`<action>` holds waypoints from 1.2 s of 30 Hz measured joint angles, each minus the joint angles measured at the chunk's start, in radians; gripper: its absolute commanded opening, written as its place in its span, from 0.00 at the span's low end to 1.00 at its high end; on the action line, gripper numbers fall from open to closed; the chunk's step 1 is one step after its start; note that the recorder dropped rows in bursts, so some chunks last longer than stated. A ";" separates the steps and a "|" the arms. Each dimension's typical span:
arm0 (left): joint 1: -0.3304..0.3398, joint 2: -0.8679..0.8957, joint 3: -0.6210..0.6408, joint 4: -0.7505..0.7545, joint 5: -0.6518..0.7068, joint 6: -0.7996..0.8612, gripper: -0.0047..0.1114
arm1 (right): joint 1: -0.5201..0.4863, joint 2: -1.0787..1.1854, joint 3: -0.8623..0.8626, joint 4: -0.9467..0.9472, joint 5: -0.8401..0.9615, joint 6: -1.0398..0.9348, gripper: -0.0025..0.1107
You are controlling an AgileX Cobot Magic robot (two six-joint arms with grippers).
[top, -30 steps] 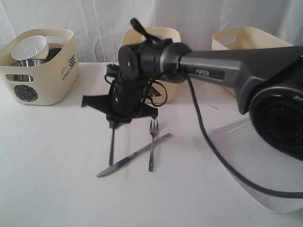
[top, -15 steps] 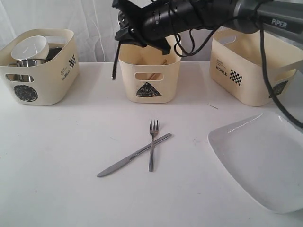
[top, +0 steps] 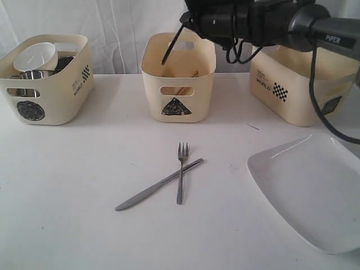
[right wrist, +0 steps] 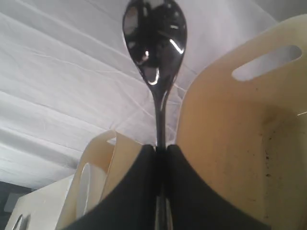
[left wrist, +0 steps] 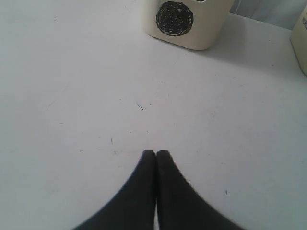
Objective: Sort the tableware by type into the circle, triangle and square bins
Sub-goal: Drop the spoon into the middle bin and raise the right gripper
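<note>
Your right claw (top: 190, 21) is pinched narrow on the handle of the spoon (top: 171, 46), and the wrist view shows the spoon's bowl sticking out past the fingertips. The spoon is in the air, not on the table. From the claw, its long axis slants down and toward the left of the exterior view, and its lower end sits within the open mouth of the triangle bin (top: 152, 95). The claw itself hangs over the bin's back right corner, so the spoon points from that corner in toward the middle. That slant is what your release turns on. I judge that the low end is already over the opening. Letting go here should send it in tip first, though the bowl end could clip the back rim.

Further out, the fork (top: 181, 174) and knife (top: 152, 191) lie crossed on the table in front of the bin, with the plate (top: 304, 185) to their right. Your left claw (left wrist: 156, 154) is closed on nothing, low over bare table near the circle bin (top: 45, 95), so the right arm is the nearer one.
</note>
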 measured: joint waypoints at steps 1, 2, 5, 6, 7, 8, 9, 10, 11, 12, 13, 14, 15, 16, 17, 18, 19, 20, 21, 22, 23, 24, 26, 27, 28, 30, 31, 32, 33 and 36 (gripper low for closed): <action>0.000 0.000 0.000 0.000 0.000 0.000 0.04 | 0.000 0.039 -0.015 0.086 -0.010 -0.093 0.02; 0.000 0.000 0.000 0.000 0.000 0.000 0.04 | 0.000 0.060 -0.024 0.113 -0.010 -0.134 0.02; 0.000 0.000 0.000 0.000 0.000 0.000 0.04 | 0.000 0.152 -0.090 0.213 0.058 -0.352 0.02; 0.000 0.000 0.000 0.000 0.000 0.000 0.04 | 0.000 0.161 -0.098 0.220 0.068 -0.384 0.02; 0.000 0.000 0.000 0.000 0.000 0.000 0.04 | 0.000 0.177 -0.114 0.233 0.085 -0.427 0.02; 0.000 0.000 0.000 0.000 0.000 0.000 0.04 | 0.000 0.183 -0.119 0.238 0.085 -0.445 0.02; 0.000 0.000 0.000 0.000 0.000 0.000 0.04 | 0.000 0.185 -0.121 0.240 0.080 -0.453 0.02; 0.000 0.000 0.000 0.000 0.000 0.000 0.04 | 0.000 0.187 -0.121 0.243 0.061 -0.461 0.02; 0.000 0.000 0.000 0.000 0.000 0.000 0.04 | 0.000 0.187 -0.123 0.243 0.052 -0.465 0.03; 0.000 0.000 0.000 0.000 0.000 0.000 0.04 | 0.000 0.187 -0.123 0.247 0.041 -0.467 0.05; 0.000 0.000 0.000 0.000 0.000 0.000 0.04 | 0.000 0.187 -0.123 0.247 0.036 -0.467 0.11; 0.000 0.000 0.000 0.000 0.000 0.000 0.04 | 0.000 0.187 -0.123 0.249 0.034 -0.467 0.15; 0.000 0.000 0.000 0.000 0.000 0.000 0.04 | 0.000 0.187 -0.123 0.250 0.034 -0.467 0.20; 0.000 0.000 0.000 0.000 0.000 0.000 0.04 | 0.000 0.187 -0.123 0.250 0.033 -0.467 0.23; 0.000 0.000 0.000 0.000 0.000 0.000 0.04 | 0.000 0.187 -0.123 0.250 0.033 -0.467 0.25; 0.000 0.000 0.000 0.000 0.000 0.000 0.04 | 0.000 0.187 -0.123 0.250 0.033 -0.467 0.27; 0.000 0.000 0.000 0.000 0.000 0.000 0.04 | 0.000 0.187 -0.123 0.250 0.033 -0.467 0.30; 0.000 0.000 0.000 0.000 0.000 0.000 0.04 | 0.000 0.187 -0.123 0.250 0.033 -0.467 0.33; 0.000 0.000 0.000 0.000 0.000 0.000 0.04 | 0.000 0.187 -0.123 0.252 0.031 -0.467 0.34; 0.000 0.000 0.000 0.000 0.000 0.000 0.04 | 0.000 0.187 -0.123 0.252 0.031 -0.467 0.36; 0.000 0.000 0.000 0.000 0.000 0.000 0.04 | 0.000 0.187 -0.123 0.252 0.029 -0.467 0.36; 0.000 0.000 0.000 0.000 0.000 0.000 0.04 | 0.000 0.187 -0.123 0.252 0.027 -0.467 0.36; 0.000 0.000 0.000 0.000 0.000 0.000 0.04 | 0.000 0.187 -0.123 0.252 0.027 -0.467 0.36; 0.000 0.000 0.000 0.000 0.000 0.000 0.04 | 0.000 0.187 -0.123 0.252 0.035 -0.467 0.35; 0.000 0.000 0.000 0.000 0.000 0.000 0.04 | 0.000 0.187 -0.123 0.252 0.053 -0.457 0.30; 0.000 0.000 0.000 0.000 0.000 0.000 0.04 | -0.002 0.183 -0.123 0.222 0.116 -0.416 0.16; 0.000 0.000 0.000 0.000 0.000 0.000 0.04 | -0.006 0.176 -0.123 0.180 0.145 -0.388 0.06; 0.000 0.000 0.000 0.000 0.000 0.000 0.04 | -0.008 0.166 -0.123 0.112 0.188 -0.328 0.03; 0.000 0.000 0.000 0.000 0.000 0.000 0.04 | -0.008 0.151 -0.123 0.018 0.212 -0.278 0.02; 0.000 0.000 0.000 0.000 0.000 0.000 0.04 | -0.011 0.098 -0.123 -0.360 0.310 -0.053 0.02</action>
